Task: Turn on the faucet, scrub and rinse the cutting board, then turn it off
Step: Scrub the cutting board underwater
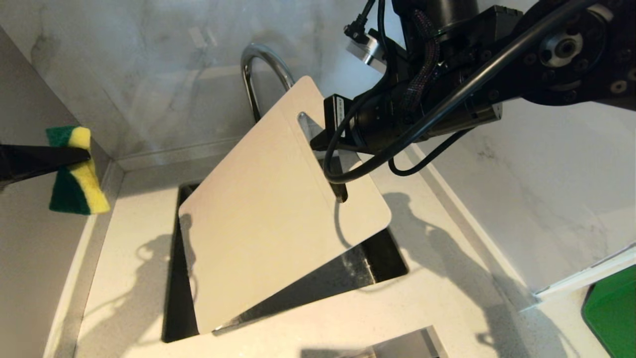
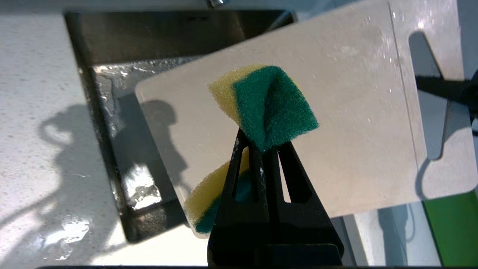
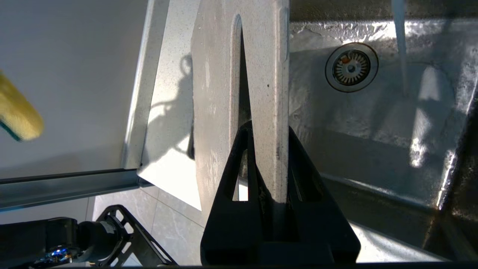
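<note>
While we hold the cutting board tilted over the sink by its slotted end, the head view warns that a hard scrub could lever it out of our right gripper; the faucet hides behind the board, lever unseen, and our left gripper is cut off at the edge. In the left wrist view, jaws clamp a sponge clear of the board; it may twist loose. In the right wrist view, jaws pinch the board's rim; water falls beside the drain, missing the board.
</note>
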Available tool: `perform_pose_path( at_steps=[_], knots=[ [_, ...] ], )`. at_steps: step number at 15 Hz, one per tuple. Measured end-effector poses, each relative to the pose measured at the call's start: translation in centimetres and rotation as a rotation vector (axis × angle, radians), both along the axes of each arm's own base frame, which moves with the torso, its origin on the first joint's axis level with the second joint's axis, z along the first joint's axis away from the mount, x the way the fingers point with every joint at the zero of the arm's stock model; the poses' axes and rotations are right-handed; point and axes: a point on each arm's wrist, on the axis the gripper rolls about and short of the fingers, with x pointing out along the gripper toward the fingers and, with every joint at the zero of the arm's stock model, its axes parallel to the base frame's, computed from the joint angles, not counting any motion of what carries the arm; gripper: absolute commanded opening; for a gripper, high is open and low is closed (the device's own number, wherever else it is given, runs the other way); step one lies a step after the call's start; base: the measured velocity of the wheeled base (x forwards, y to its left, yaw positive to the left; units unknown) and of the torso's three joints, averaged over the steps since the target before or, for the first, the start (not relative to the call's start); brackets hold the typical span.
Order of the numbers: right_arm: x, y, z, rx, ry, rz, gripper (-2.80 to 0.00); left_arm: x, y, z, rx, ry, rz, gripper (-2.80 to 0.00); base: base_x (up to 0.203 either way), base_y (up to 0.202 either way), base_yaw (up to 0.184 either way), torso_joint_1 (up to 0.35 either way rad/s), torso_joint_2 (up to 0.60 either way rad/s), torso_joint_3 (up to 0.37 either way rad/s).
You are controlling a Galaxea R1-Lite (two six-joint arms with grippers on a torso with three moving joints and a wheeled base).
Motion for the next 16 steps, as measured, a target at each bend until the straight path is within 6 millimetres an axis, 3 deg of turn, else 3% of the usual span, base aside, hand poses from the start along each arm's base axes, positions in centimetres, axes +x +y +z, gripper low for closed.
perform_pose_path(
  at_steps=[3,8,16],
  knots=[
    [0.0,0.0,0.0,0.000,0.000,0.000,-2.80,-0.1,-1.1,-0.2,0.015,0.009,-0.037,-2.80,0.000,0.000,0.000,0.000,0.00,0.000],
    [-0.1,-0.1,0.2,0.003,-0.004,0.000,-2.80,-0.3,-1.2,-0.4,0.018,0.012,-0.043,-2.80,0.000,0.000,0.000,0.000,0.00,0.000],
    [0.1,0.0,0.0,0.002,-0.003,0.000,-2.80,-2.3,1.7,-3.4,0.189,0.038,0.209,-2.80,0.000,0.000,0.000,0.000,0.00,0.000]
  ],
)
